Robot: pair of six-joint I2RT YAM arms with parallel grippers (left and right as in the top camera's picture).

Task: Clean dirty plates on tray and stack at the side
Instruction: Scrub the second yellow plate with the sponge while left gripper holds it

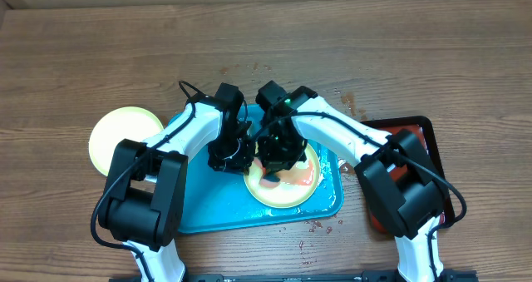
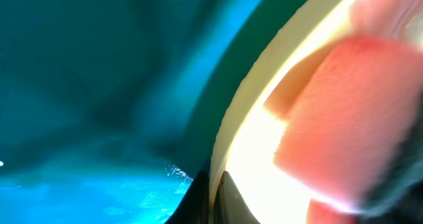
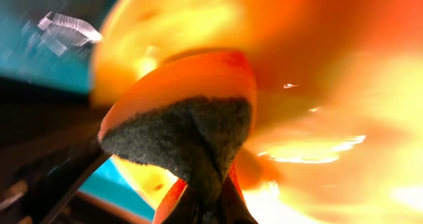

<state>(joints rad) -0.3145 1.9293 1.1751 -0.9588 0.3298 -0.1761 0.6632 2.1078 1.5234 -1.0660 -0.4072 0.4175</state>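
A dirty plate (image 1: 291,190) with a lime-green rim and a reddish smear lies on the right half of the turquoise tray (image 1: 199,211). My left gripper (image 1: 233,155) is shut on its left rim; in the left wrist view the dark fingertips (image 2: 201,197) pinch the cream edge of the plate (image 2: 264,158) over the tray (image 2: 79,85). My right gripper (image 1: 278,153) is shut on an orange sponge (image 3: 192,85), whose soft side presses on the plate (image 3: 317,65). The sponge (image 2: 350,118) looks pink in the left wrist view. A second green-rimmed plate (image 1: 123,136) rests on the table left of the tray.
A smaller dark red tray (image 1: 420,141) with a black rim sits right of the turquoise one, partly under my right arm. Small red sauce specks (image 1: 320,225) dot the wooden table in front of the tray and behind it.
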